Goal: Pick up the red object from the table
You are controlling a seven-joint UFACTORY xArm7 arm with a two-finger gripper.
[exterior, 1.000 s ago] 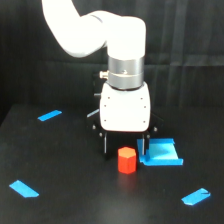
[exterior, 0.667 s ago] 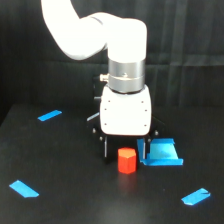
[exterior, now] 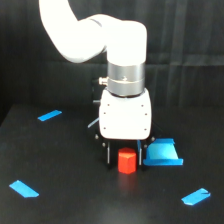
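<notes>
On the black table (exterior: 60,200), the red object (exterior: 127,161) stands upright, long axis vertical, between the spread, unclenched fingers of the gripper (exterior: 124,152).

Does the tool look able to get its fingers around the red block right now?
Probably yes. The tool hangs over the red block, a finger on each side, and the blue piece lies off to one side.

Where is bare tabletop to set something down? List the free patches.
Free: the stretch between the two tape strips on the exterior view's left, and the front middle of the table. Crowded: around the gripper, with the red object and blue piece.
</notes>
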